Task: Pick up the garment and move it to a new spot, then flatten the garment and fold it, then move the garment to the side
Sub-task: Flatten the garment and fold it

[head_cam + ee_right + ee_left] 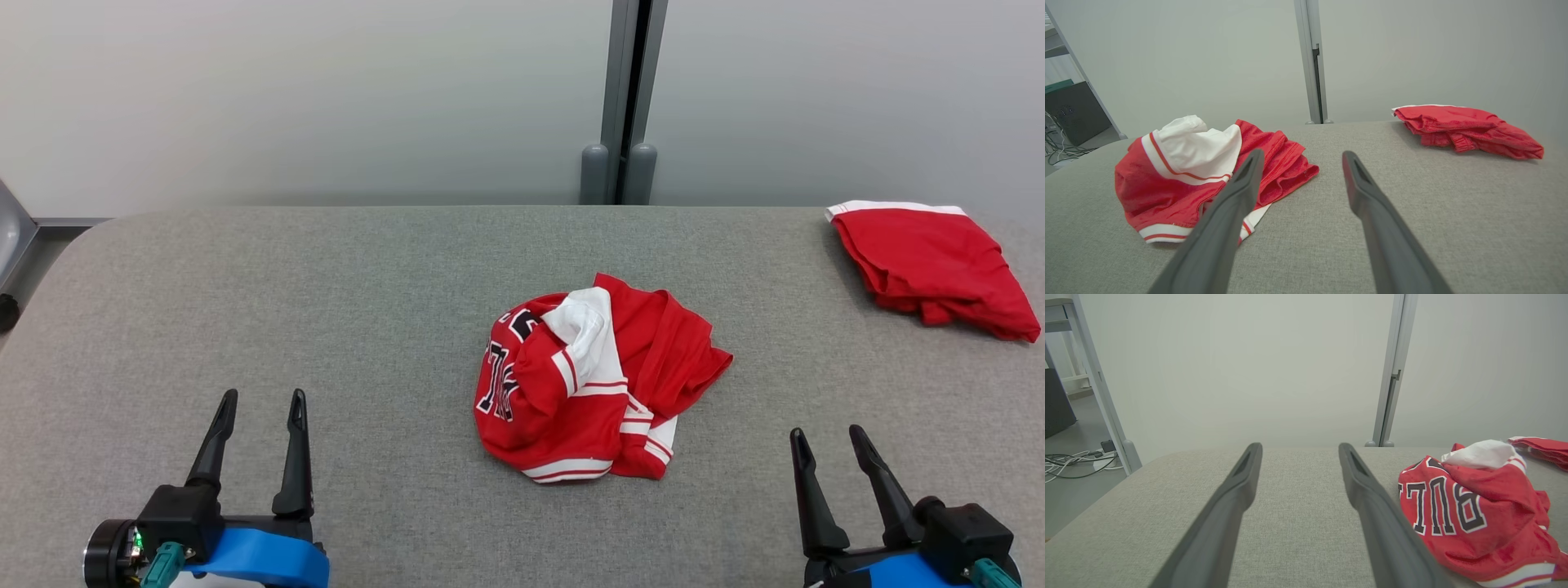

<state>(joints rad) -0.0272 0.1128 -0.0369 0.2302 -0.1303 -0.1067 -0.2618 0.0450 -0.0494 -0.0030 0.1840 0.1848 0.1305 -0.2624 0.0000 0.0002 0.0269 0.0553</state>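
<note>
A crumpled red garment [592, 380] with white trim and black lettering lies bunched in the middle of the grey table [326, 310]. The left wrist view has the garment [1474, 514] at the right, lettering facing the camera; in the right wrist view the garment [1180, 179] sits at the left. My left gripper [263, 398] stands open near the front left of the table, well left of the garment, with nothing between its fingers. My right gripper [826, 433] is open at the front right, apart from the cloth and empty. The left gripper [1298, 447] and the right gripper [1301, 154] both show spread fingers.
A second red cloth [931, 265] with a white band lies folded at the table's far right corner, also the red cloth [1466, 128] in the right wrist view. A grey post [624, 98] stands behind the table against a pale wall. Cables [1073, 459] lie on the floor at the left.
</note>
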